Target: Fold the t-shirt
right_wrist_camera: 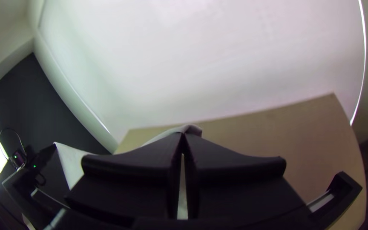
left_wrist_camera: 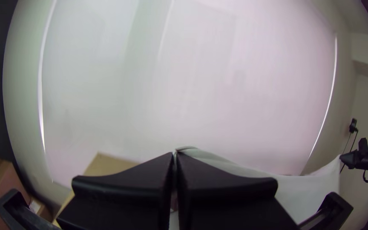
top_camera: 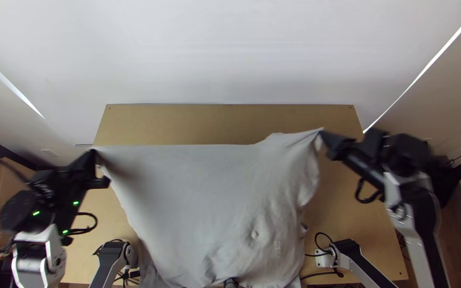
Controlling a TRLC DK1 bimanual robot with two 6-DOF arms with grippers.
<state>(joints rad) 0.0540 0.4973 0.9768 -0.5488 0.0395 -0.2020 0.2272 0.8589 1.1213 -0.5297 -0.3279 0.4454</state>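
Note:
Between the two arms the light grey t-shirt [top_camera: 204,197] is stretched wide in the air, its upper edge nearly straight and its lower part bunched at the table's near edge. My left gripper [top_camera: 95,152] is shut on one upper corner at the left; in the left wrist view the fingers of the left gripper [left_wrist_camera: 175,156] pinch the cloth [left_wrist_camera: 303,191]. At the right, my right gripper [top_camera: 322,133] holds the other upper corner, shut. Seen in the right wrist view, the right gripper [right_wrist_camera: 183,136] has cloth [right_wrist_camera: 189,128] pinched at its fingertips.
The wooden table [top_camera: 230,120] shows beyond the shirt and at both sides. Two more arm parts stand near the front edge, a left one [top_camera: 110,261] and a right one [top_camera: 356,258], with black cables. A white wall [top_camera: 230,53] rises behind; cardboard boxes [left_wrist_camera: 1,187] stand at the left.

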